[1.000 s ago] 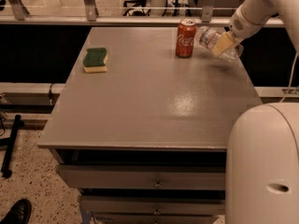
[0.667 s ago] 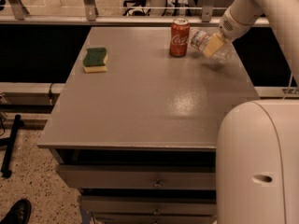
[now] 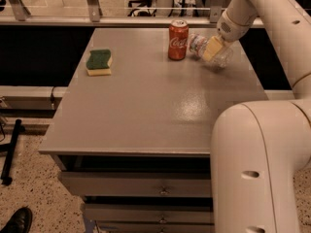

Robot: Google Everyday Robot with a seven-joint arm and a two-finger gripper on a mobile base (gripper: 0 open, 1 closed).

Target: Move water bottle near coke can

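We log water bottle (image 3: 196, 44) on its side just beside coke can (image 3: 178, 39), at can's 3 o'clock. Gripper (image 3: 214, 49) letting go of bottle. Only release left, we judge.

Grey table (image 3: 146, 106), sponge (image 3: 99, 62), upright coke can (image 3: 178, 40), claw (image 3: 213, 49) releasing water bottle (image 3: 198, 44) alongside

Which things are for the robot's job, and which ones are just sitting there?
For the job:
- water bottle, on its side at the back of the table
- coke can, upright beside the bottle
- gripper, letting go of the bottle

Just lying about:
- green and yellow sponge, left of the can
- black shoe, on the floor
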